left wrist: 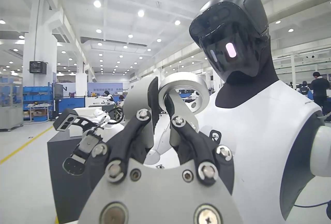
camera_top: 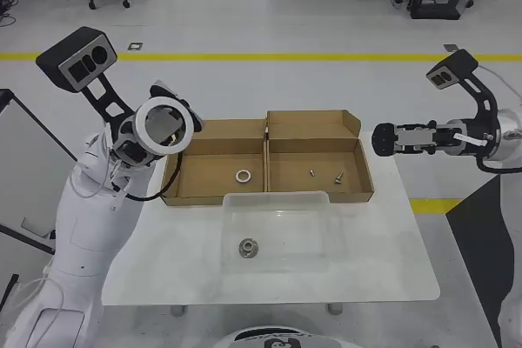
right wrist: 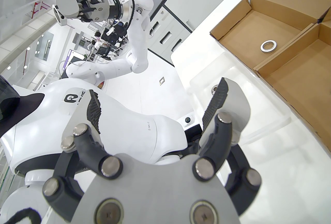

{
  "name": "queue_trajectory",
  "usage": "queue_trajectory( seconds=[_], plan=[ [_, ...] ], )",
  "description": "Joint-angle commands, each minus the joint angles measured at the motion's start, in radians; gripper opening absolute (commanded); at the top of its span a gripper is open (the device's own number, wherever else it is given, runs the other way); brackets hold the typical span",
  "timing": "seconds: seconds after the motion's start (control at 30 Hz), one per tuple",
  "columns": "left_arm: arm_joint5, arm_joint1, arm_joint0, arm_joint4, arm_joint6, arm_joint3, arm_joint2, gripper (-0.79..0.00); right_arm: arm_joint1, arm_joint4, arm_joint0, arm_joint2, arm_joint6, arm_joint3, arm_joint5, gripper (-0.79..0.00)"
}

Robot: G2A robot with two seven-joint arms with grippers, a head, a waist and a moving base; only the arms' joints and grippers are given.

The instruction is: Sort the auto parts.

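Well, I see a white table (camera_top: 391,261) on a yellow-lined floor (camera_top: 244,35). Its cardboard box (camera_top: 213,200) holds a small ring (camera_top: 242,175) and screws (camera_top: 339,177); a clear tray (camera_top: 322,252) before the box holds a flanged part (camera_top: 248,248). My left gripper (left wrist: 161,98) clamps a large ring (left wrist: 191,85) beside the box; my right gripper (right wrist: 158,89) gapes opposite.

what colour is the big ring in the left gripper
The ring is silver-grey; the left wrist view shows it best.
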Motion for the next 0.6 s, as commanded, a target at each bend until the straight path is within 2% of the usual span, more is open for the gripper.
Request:
queue_trajectory(
  seconds=[0.0, 0.37, 0.57],
  plan=[
    [0.000, 0.000, 0.000, 0.000, 0.000, 0.000, 0.000, -0.785, 0.000, 0.000, 0.000, 0.000, 0.000, 0.000, 0.000, 0.000],
    [0.220, 0.017, 0.081, 0.347, -0.001, 0.037, -0.075, -0.785, 0.000, 0.000, 0.000, 0.000, 0.000, 0.000, 0.000, 0.000],
    [0.255, 0.023, 0.098, 0.467, -0.022, 0.072, -0.080, -0.785, 0.000, 0.000, 0.000, 0.000, 0.000, 0.000, 0.000, 0.000]
  ],
)
